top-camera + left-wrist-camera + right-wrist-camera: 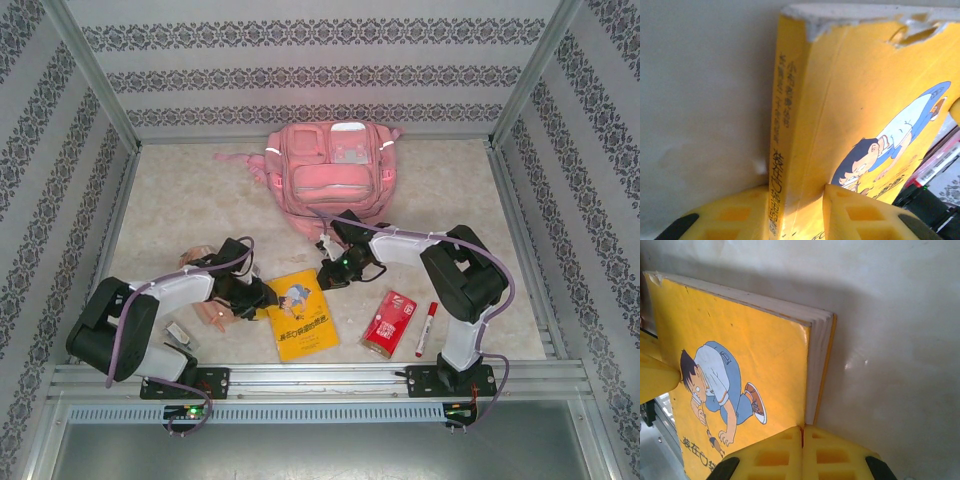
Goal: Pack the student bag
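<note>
Top view: the student bag [330, 175], a pink backpack with pale reflective strips, lies at the 12 o'clock end of the marbled table [180, 200]. Its zip pockets face up and a strap trails toward 9 o'clock. It is well apart from the other items.

A yellow paperback book [302, 318] with a cartoon boy on its cover lies flat toward 6 o'clock from the bag, between the two arms. At the book's 3 o'clock is a red packet [388, 322]. Just beyond that, again toward 3 o'clock, lies a white marker pen [426, 328] with a red cap.

The left gripper [795, 200] is at the book's 9 o'clock edge. Its wrist view shows the yellow fingers [860, 215] set narrow, one on either side of the spine but not yet closed on it, so the claw is still part open around the book's spine edge.

The right gripper [802, 432] sits at the book's 1 o'clock corner, near the bag's lower edge. Its two yellow fingers are pressed together with nothing between them. Their tips are at the book's page edge.
</note>
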`<state>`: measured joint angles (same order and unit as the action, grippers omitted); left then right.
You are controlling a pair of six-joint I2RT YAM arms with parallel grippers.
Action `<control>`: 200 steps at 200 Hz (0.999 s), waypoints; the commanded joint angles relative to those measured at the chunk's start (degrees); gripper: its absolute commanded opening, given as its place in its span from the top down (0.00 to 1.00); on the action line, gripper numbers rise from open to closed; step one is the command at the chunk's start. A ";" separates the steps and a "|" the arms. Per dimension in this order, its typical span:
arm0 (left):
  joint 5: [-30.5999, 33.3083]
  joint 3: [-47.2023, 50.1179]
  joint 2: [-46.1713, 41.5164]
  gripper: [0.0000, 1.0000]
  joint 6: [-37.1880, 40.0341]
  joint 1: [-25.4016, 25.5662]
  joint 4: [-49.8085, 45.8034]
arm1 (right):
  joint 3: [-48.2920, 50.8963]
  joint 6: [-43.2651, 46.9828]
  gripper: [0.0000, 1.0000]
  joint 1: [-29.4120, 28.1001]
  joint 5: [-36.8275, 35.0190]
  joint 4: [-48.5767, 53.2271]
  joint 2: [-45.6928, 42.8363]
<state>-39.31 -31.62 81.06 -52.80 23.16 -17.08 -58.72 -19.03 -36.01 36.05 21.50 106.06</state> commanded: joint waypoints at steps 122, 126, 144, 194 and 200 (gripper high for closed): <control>3.08 -9.34 -5.78 0.87 5.05 1.72 6.18 | 7.94 -5.11 0.69 1.12 1.98 -6.84 -3.61; 3.60 -10.07 -6.37 0.89 5.69 1.59 4.54 | 8.35 -5.48 0.66 1.59 1.93 -7.17 -4.57; 4.66 -13.16 -8.48 0.98 6.76 0.61 -0.33 | 10.47 -6.46 0.57 3.88 3.93 -9.98 -9.37; -1.54 -26.96 -9.38 1.00 7.37 -2.49 -0.88 | 14.51 -14.74 0.34 10.98 15.58 -19.89 -27.42; -4.12 -28.90 -8.57 1.00 7.91 -2.58 0.50 | 14.43 -16.01 0.31 11.62 17.18 -21.18 -28.96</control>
<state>-36.84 -52.51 72.55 -47.51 21.85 -17.10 -44.69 -29.71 -26.17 44.93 7.97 83.68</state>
